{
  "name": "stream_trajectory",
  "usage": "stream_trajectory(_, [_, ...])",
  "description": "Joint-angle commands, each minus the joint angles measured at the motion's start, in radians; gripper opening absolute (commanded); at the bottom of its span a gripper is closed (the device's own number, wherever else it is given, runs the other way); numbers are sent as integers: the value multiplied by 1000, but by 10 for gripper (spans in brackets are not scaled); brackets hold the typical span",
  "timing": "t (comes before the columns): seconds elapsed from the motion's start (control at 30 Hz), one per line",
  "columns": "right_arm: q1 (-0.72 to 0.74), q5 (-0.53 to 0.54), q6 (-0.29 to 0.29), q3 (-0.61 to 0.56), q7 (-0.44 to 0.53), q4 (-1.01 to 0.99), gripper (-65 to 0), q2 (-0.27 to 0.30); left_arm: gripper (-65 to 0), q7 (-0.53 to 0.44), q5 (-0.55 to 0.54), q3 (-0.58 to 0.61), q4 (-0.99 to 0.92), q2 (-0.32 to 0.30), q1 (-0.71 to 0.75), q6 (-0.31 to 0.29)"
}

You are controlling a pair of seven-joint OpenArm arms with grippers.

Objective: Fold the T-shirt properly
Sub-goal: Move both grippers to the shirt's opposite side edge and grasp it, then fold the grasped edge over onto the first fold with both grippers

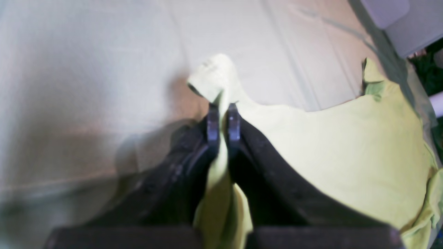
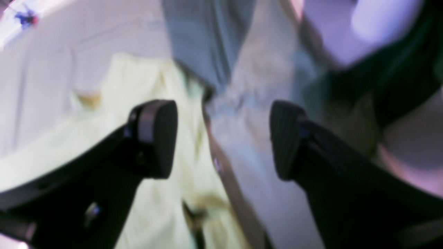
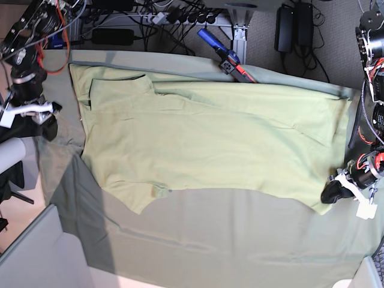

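1. Plainly, the left gripper [image 1: 223, 119] has its two fingers [image 1: 212, 126] drawn almost together, with a fold of the shirt [image 1: 346, 148] pinched between them.
2. A bunched tip of that fabric sticks out beyond the fingertips, and more of it runs back between the black finger bodies toward the camera.
3. In the base view the left gripper [image 3: 332, 192] sits at the shirt's [image 3: 204, 144] near corner on the right side of the table.
4. The right gripper [image 2: 223, 138] has its fingers [image 2: 157, 138] spread wide apart, with nothing between the pads.
5. Below that gap, in the blurred right wrist view, lie the edge of the shirt [image 2: 162, 193] and the grey-green cloth [image 2: 263, 180]; whether either pad touches fabric cannot be told.
6. In the base view the right arm [image 3: 27, 90] stands at the left edge of the table, beside the shirt's left side; its fingers cannot be made out there.
7. The shirt lies spread mostly flat across the far half of the cloth [image 3: 228, 240], its long axis running left to right, with some creases and a curved near edge.
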Motion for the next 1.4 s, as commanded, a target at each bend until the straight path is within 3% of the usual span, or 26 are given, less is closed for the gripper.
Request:
stream_trajectory(0.0, [42, 10, 20, 6, 32, -4, -236, 29, -650, -11, -20, -3, 17, -14, -23, -13])
stream_trajectory(0.23, [329, -19, 20, -110, 105, -314, -236, 87, -650, 12, -19, -3, 17, -14, -13, -13])
stream_trajectory(0.43, [562, -200, 20, -319, 222, -629, -236, 96, -650, 23, -20, -3, 17, -14, 4, -13])
stream_trajectory(0.53, [637, -290, 19, -426, 313, -810, -236, 96, -650, 36, -20, -3, 17, -14, 8, -13])
stream_trajectory(0.7, [682, -299, 19, -566, 437, -1032, -236, 89, -650, 36, -21, -3, 17, -14, 17, -13])
stream_trajectory(0.93, [682, -329, 21, -650, 450, -1037, -236, 50, -650, 36, -59, -3, 17, -13, 16, -13])
stream_trajectory(1.37, [682, -326, 23, -651, 404, -939, -237, 8, -650, 35, -58, -3, 17, -13, 16, -13])
